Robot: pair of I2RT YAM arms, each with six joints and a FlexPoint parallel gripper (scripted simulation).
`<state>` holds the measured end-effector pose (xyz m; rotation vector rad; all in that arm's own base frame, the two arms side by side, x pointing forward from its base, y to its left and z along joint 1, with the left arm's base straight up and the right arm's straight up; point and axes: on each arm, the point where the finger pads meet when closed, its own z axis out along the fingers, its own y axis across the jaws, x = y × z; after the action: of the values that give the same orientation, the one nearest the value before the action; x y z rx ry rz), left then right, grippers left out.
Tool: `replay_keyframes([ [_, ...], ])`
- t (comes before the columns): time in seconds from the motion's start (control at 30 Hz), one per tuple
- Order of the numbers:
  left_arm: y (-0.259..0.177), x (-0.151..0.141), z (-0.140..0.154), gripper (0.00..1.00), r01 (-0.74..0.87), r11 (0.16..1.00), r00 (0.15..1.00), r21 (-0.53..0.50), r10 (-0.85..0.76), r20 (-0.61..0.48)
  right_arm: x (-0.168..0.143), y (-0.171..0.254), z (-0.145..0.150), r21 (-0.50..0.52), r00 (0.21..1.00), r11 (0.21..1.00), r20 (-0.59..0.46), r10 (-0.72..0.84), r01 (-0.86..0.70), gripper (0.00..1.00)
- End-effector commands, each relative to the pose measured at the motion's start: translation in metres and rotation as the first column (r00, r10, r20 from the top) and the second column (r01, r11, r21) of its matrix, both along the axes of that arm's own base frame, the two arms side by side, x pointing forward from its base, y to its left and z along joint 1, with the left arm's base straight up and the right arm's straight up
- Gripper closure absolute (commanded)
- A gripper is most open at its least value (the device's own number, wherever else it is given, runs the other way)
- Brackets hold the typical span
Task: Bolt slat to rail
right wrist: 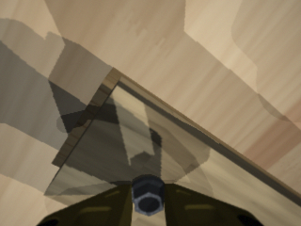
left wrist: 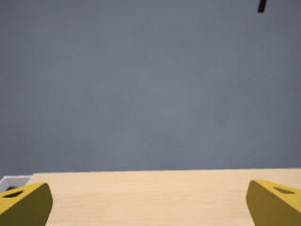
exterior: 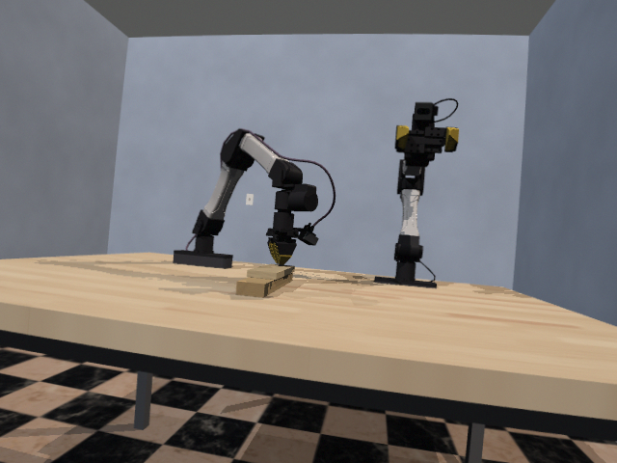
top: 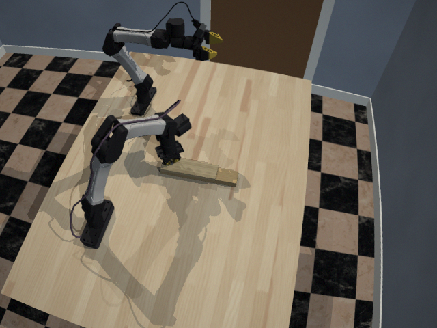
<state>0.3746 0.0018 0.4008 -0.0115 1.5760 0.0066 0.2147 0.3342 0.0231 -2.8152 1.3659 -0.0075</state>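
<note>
The right pincer (top: 172, 162) (exterior: 281, 262) (right wrist: 148, 192) grips the dark nut (right wrist: 148, 188), no lettering legible.

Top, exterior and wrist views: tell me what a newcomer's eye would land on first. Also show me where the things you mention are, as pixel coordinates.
First, probably, the dark hex nut (right wrist: 148, 195) between the right gripper's (top: 172, 162) (exterior: 282, 263) (right wrist: 148, 195) fingers, over one end of the pale slat (top: 194, 168) (exterior: 263, 272) (right wrist: 226, 179). Next, the left gripper's (top: 219, 46) (exterior: 427, 139) (left wrist: 150, 207) yellow fingers, raised and spread wide, away from the slat and rail (top: 227, 175) (exterior: 252, 287).
</note>
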Motion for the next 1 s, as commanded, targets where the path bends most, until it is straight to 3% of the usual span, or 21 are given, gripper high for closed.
replay_keyframes([
  [0.0, -0.0007, -0.0018, 0.0075, 0.0, 0.002, 1.0, 1.0, 0.002, -0.002, 0.02, 0.0013, 0.0031, 0.0043, 0.015, 1.0, 1.0, 0.008, -0.012, 0.012, 0.86],
  [0.17, -0.0007, -0.0018, 0.0075, 0.0, 0.002, 1.0, 1.0, 0.002, -0.002, 0.02, 0.0015, 0.0035, 0.0033, 0.015, 0.994, 0.994, 0.005, -0.105, 0.105, 0.86],
  [0.4, -0.0007, -0.0018, 0.0075, 0.0, 0.002, 1.0, 1.0, 0.002, -0.002, 0.02, 0.0015, 0.0033, 0.0, 0.002, 0.927, 0.927, -0.006, -0.376, 0.376, 0.86],
  [0.67, -0.0007, -0.0018, 0.0075, 0.0, 0.002, 1.0, 1.0, 0.002, -0.002, 0.02, 0.0009, 0.0022, -0.0017, -0.007, 0.761, 0.761, -0.008, -0.648, 0.648, 0.86],
  [0.73, -0.0007, -0.0018, 0.0075, 0.0, 0.002, 1.0, 1.0, 0.002, -0.002, 0.02, 0.0009, 0.0022, -0.0017, -0.007, 0.761, 0.761, -0.008, -0.648, 0.648, 0.86],
  [0.97, -0.0007, -0.0018, 0.0075, 0.0, 0.002, 1.0, 1.0, 0.002, -0.002, 0.02, 0.0009, 0.0022, -0.0017, -0.009, 0.552, 0.552, -0.008, -0.834, 0.834, 0.86],
])
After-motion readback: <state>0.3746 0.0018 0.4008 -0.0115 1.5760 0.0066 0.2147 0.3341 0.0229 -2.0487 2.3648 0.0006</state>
